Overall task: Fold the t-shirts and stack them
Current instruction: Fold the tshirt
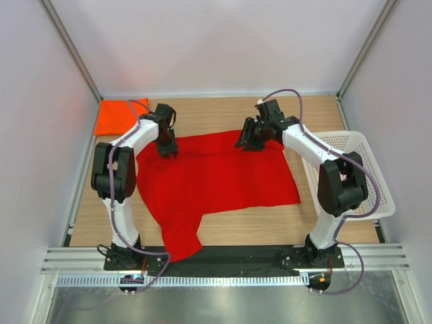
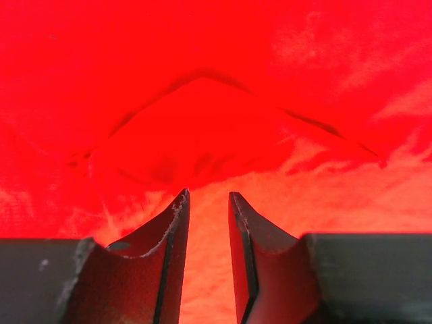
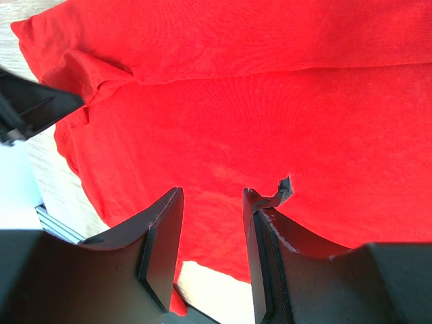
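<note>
The red t-shirt (image 1: 216, 179) lies spread on the wooden table, one part hanging toward the near edge. The orange t-shirt (image 1: 119, 115) lies folded at the far left corner. My left gripper (image 1: 167, 150) is down at the red shirt's far left edge; in the left wrist view its jaws (image 2: 208, 202) stand a little apart with red cloth (image 2: 202, 135) just below and nothing between them. My right gripper (image 1: 246, 140) is at the shirt's far right edge; in the right wrist view it (image 3: 212, 199) is open above the red cloth (image 3: 270, 101).
A white mesh basket (image 1: 361, 169) stands at the right side of the table, beside the right arm. White walls enclose the table on three sides. A metal rail (image 1: 216, 260) runs along the near edge by the arm bases.
</note>
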Controlling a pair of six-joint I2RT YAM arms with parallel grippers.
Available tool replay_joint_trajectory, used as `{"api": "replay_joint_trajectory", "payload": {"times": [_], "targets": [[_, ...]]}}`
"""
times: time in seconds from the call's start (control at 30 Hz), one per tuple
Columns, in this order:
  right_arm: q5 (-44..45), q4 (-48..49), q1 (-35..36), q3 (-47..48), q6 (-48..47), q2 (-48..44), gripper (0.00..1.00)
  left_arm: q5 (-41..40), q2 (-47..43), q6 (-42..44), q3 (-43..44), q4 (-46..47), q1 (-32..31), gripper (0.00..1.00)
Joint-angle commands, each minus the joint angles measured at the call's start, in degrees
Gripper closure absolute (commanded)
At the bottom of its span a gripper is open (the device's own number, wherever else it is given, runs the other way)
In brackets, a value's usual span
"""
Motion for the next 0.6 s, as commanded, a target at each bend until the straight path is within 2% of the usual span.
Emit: {"api": "replay_joint_trajectory", "payload": {"times": [0.0, 0.57], "targets": [[-0.89, 1.86, -0.12, 0.54, 0.37, -1.34, 0.53, -0.56, 2.33, 0.06, 3.84, -1.38, -0.17, 0.68], [-1.51, 1.94, -0.91, 0.89, 0.46, -0.90, 0.53, -3.29, 4.10, 1.90, 3.06, -1.82, -0.17, 0.66]]}}
